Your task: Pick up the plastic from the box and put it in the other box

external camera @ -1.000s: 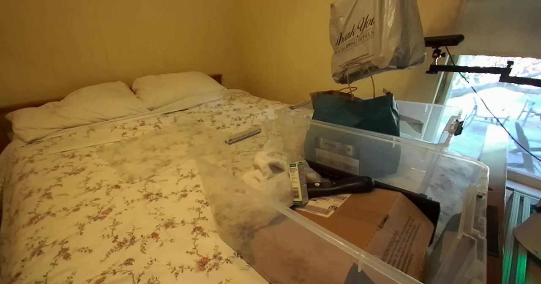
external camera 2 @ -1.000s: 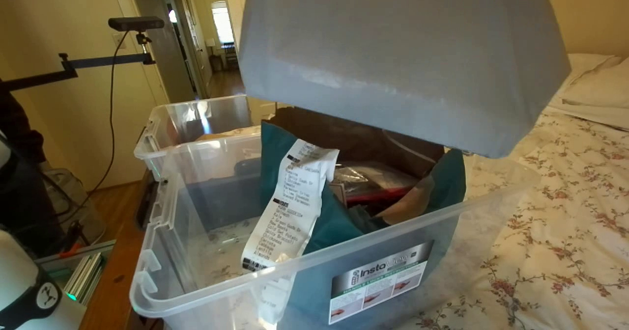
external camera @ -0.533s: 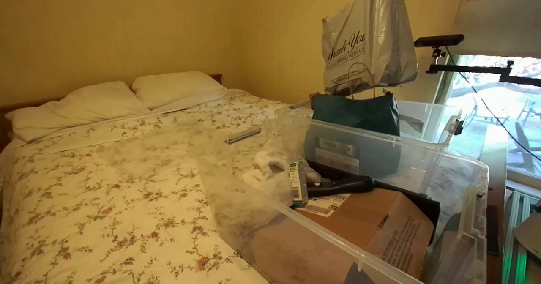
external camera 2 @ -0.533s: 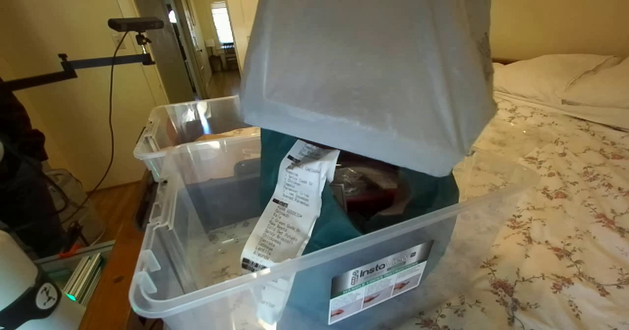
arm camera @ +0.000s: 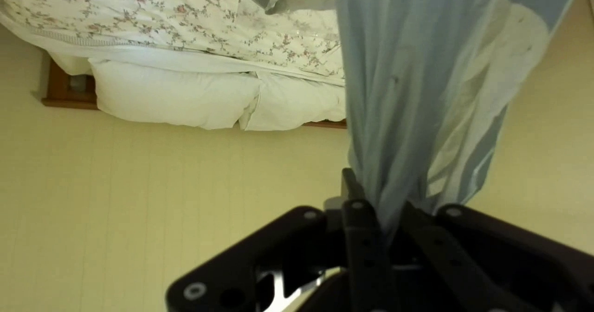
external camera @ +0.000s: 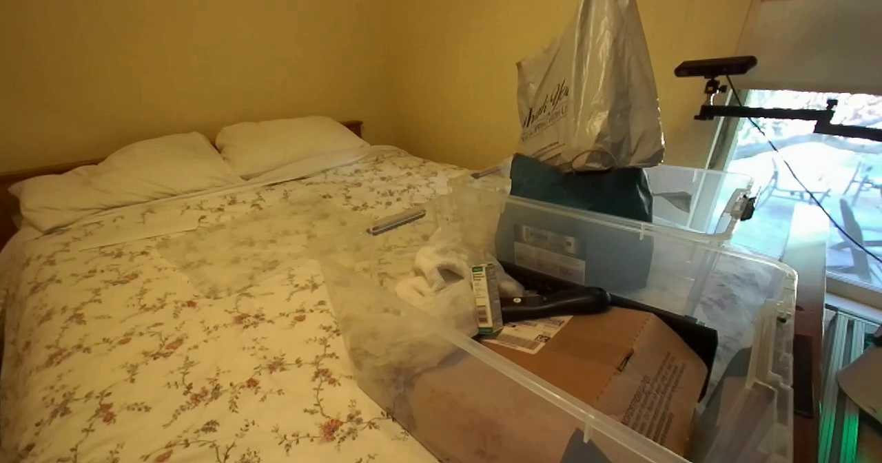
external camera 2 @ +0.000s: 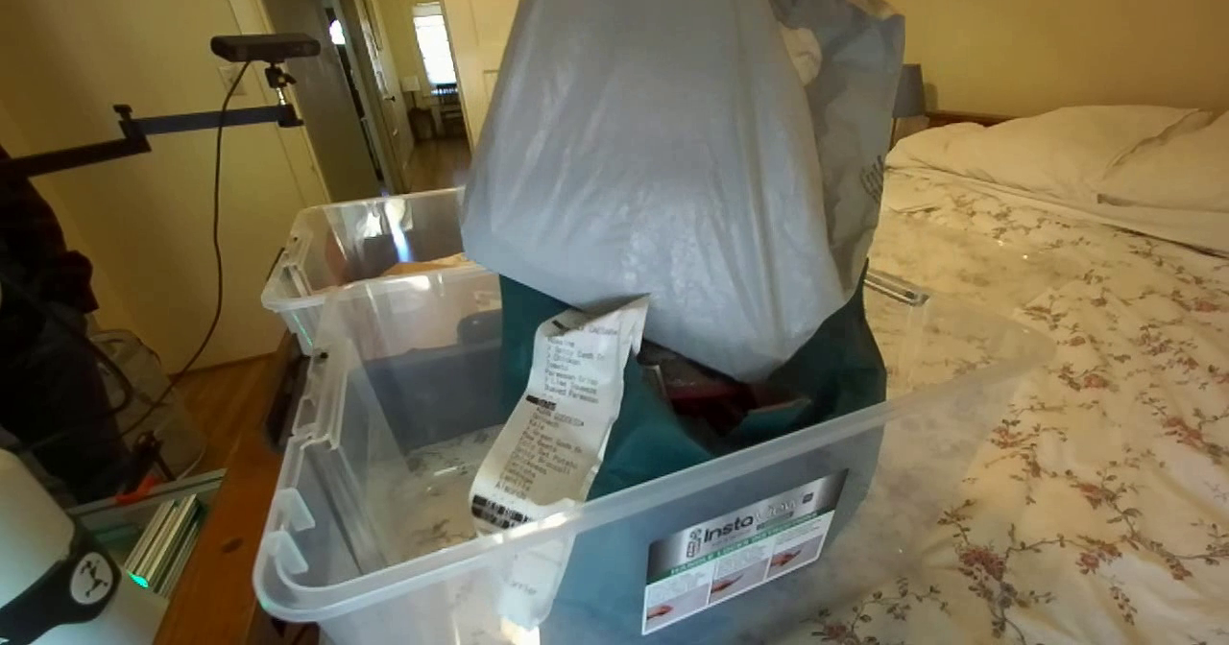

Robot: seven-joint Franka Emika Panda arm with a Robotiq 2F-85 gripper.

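Wrist view has my gripper point(arm camera: 384, 212) clamped on the bunched neck of the plastic bag point(arm camera: 413, 80). It hangs right over the teal bag point(external camera: 579, 191) crowding the smaller tub point(external camera 2: 749, 459), so if I release here I'd expect it to perch, then slide off. Grip's unreadable in both exterior views; wrist view misses the tub.
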